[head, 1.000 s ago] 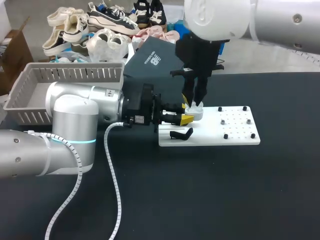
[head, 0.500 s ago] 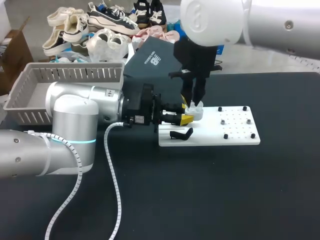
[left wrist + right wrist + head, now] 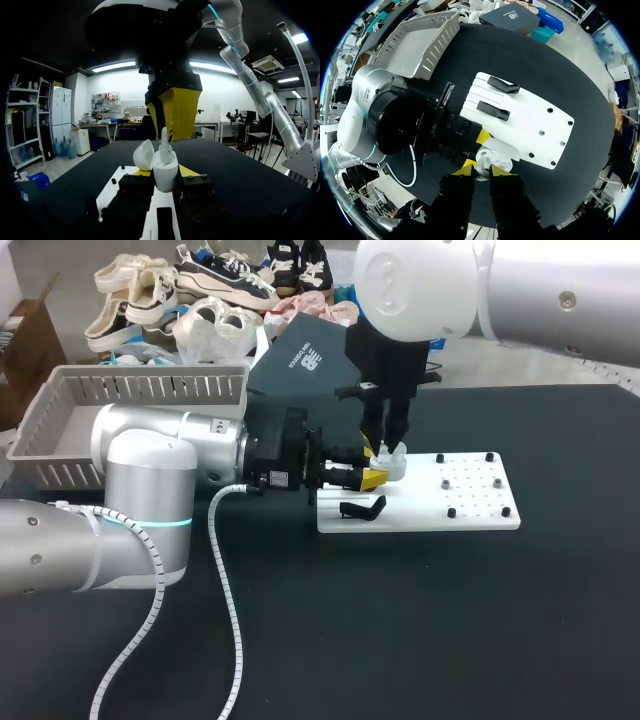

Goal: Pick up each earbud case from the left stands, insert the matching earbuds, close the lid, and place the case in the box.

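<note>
Black table (image 3: pixel 400 620), earbud case (image 3: pixel 164 174) in left gripper (image 3: pixel 371 478), right gripper (image 3: pixel 385 447) above

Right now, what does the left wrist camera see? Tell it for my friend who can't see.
A white earbud case, lid open, is gripped in the left gripper, while the yellow-tipped right gripper holds a white earbud upright at the case's opening from above. A white board lies underneath on the black table.
</note>
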